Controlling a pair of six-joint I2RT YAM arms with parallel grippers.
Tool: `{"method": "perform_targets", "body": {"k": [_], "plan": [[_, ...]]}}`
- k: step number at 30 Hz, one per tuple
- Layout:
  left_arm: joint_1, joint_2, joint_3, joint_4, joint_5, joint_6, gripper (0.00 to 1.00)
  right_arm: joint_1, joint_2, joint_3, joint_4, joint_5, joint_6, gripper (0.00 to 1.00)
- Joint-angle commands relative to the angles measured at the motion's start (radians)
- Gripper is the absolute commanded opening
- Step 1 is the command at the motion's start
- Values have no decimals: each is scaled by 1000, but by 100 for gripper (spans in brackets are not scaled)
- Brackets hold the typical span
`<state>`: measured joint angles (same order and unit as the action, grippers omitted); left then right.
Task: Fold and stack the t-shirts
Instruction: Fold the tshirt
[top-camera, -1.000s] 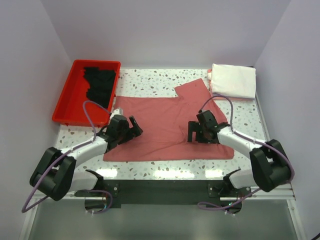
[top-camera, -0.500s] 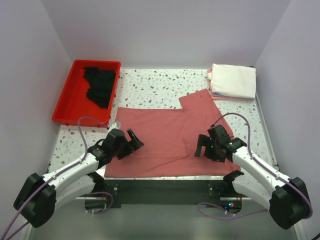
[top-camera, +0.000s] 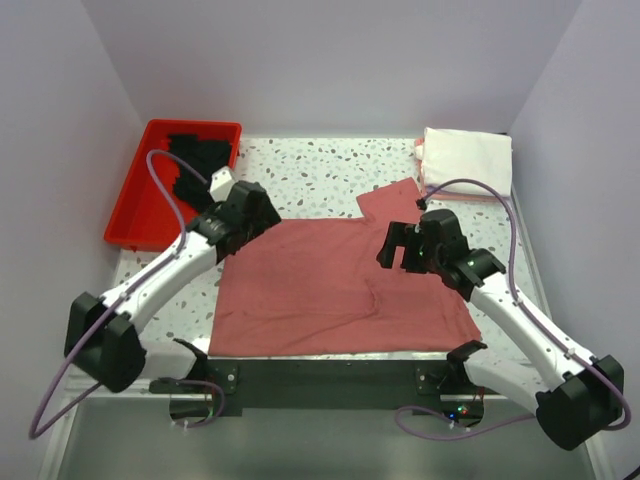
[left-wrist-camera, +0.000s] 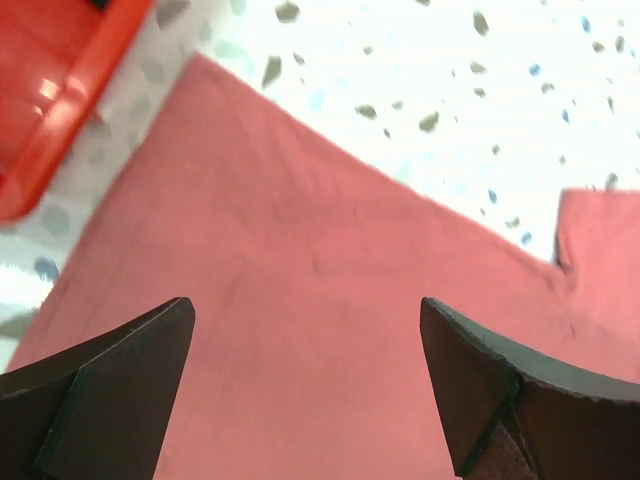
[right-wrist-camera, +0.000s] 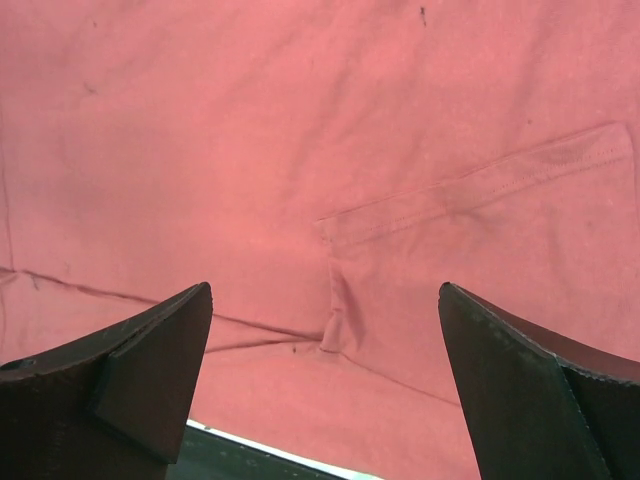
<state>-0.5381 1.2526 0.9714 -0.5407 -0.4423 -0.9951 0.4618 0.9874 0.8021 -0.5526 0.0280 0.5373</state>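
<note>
Rose t-shirt lies flat, long axis left-right.

My left arm reaches forward and my left gripper points down, jaws wide apart, holding nothing. My right arm stretches forward too; my right gripper is also wide apart and empty.

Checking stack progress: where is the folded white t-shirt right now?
In the top view, the folded white t-shirt sits in the far right corner of the table, just beyond the spread dusty-rose t-shirt.
</note>
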Motion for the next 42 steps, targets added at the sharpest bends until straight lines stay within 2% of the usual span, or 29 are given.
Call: {"method": "perform_targets", "body": {"k": [1, 6, 11, 15, 20, 28, 36, 40, 42], "plan": [[73, 149, 122, -65, -108, 76, 100, -3, 36, 19, 52, -7, -40, 99], [113, 382, 331, -127, -186, 65, 95, -3, 53, 20, 53, -20, -62, 99], [170, 598, 466, -196, -161, 55, 85, -5, 43, 0, 60, -25, -66, 99], [184, 723, 578, -232, -197, 27, 81, -5, 43, -7, 54, -27, -76, 99], [187, 830, 644, -234, -179, 18, 75, -5, 37, -32, 48, -19, -80, 99], [196, 901, 662, -265, -230, -22, 69, -6, 56, -40, 49, -20, -86, 99], [202, 907, 586, -329, -259, -114, 61, -6, 80, -35, 69, -13, -88, 99], [205, 900, 543, -315, -262, -128, 50, -5, 103, -30, 74, -26, -86, 99], [207, 904, 546, -314, -262, -128, 48, -5, 115, -29, 80, -27, -88, 99]]}}
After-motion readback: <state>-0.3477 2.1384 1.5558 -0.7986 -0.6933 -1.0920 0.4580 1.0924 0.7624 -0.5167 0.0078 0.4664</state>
